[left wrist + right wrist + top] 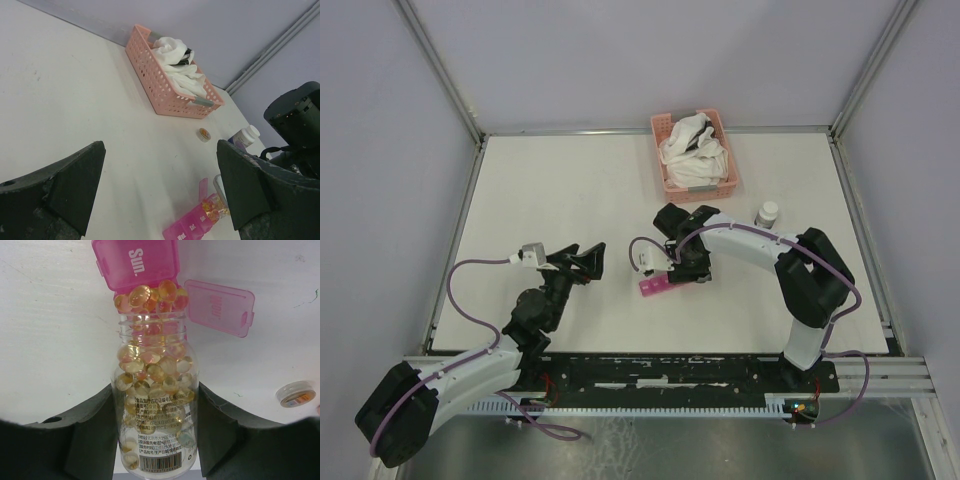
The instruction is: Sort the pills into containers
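Gripping the clear jar (pixel 156 452) of pills (pixel 150 367), the right hand (pixel 156 390) is half-open

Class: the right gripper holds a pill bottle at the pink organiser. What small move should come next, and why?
Probably the right gripper should tip the bottle back and shift it toward the Mon. lid, which stands open: pills already heap high next to the Sun. lid.
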You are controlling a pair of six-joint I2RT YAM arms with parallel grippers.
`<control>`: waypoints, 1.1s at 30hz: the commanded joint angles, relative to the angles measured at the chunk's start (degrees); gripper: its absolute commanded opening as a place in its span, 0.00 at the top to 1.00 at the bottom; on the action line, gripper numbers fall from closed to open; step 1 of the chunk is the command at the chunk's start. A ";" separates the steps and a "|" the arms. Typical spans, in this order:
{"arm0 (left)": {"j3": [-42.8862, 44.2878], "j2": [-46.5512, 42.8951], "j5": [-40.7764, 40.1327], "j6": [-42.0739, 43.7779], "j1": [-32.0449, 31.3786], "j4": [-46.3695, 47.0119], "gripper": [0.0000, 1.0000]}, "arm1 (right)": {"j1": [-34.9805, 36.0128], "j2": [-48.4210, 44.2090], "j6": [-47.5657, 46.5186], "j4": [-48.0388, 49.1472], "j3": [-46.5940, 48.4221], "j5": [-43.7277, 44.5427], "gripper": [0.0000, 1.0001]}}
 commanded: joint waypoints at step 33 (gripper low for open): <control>-0.45 0.04 0.21 -2.45 0.35 3.04 0.01 | -7.74 -3.71 -1.14 2.14 -2.84 -12.34 0.99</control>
